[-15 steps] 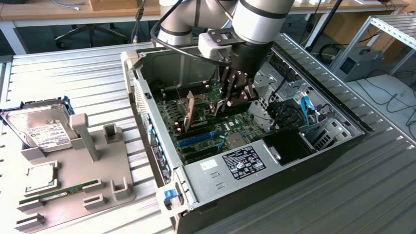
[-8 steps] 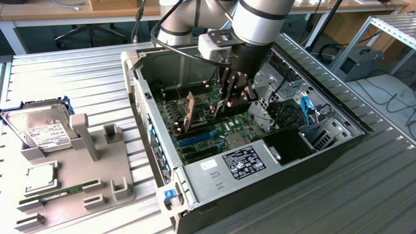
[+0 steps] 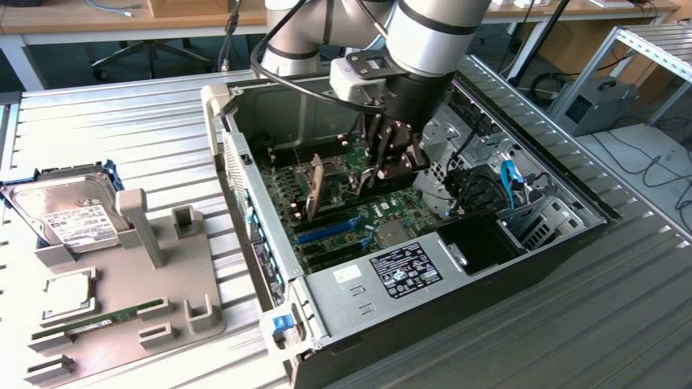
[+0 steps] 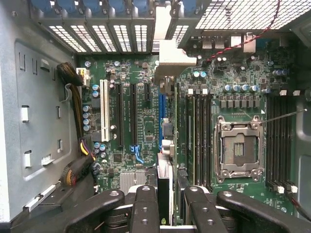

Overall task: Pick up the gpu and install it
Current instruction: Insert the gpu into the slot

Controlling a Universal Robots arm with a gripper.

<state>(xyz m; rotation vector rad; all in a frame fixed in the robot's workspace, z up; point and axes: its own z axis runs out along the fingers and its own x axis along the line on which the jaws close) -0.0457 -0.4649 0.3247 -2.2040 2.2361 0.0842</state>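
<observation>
Ribbed metal tabletop (image 3: 130, 121), workshop desks behind: an open computer case (image 3: 230, 134) lies on its side at the centre of the exterior view, with 1 robot arm reaching down into it from 12 o'clock.

The gripper (image 3: 393, 166) stands over the green motherboard (image 3: 346, 212), its 2 black fingers (image 4: 144, 209) closed on the gpu (image 4: 165, 191). The wrist view shows the card edge-on between them, upright to the board. Its silver end bracket (image 4: 170, 57) reaches the slotted rear wall of the case. The card runs in line with the blue expansion slot (image 4: 161, 114), between the white slot (image 4: 103, 109) and the empty processor socket (image 4: 238, 150). Whether its lower edge sits in the slot cannot be told.

At 6 o'clock of the gripper in the exterior view, the power supply (image 3: 403, 271) shows its black label at the near end of the case.

At 9 o'clock of the case, close beside it, a grey parts holder (image 3: 135, 304) sits on the table. A silver hard drive (image 3: 67, 215) rests at its far end, a square processor chip (image 3: 67, 285) near its middle and 1 narrow green memory stick (image 3: 103, 318) along its near part.
</observation>
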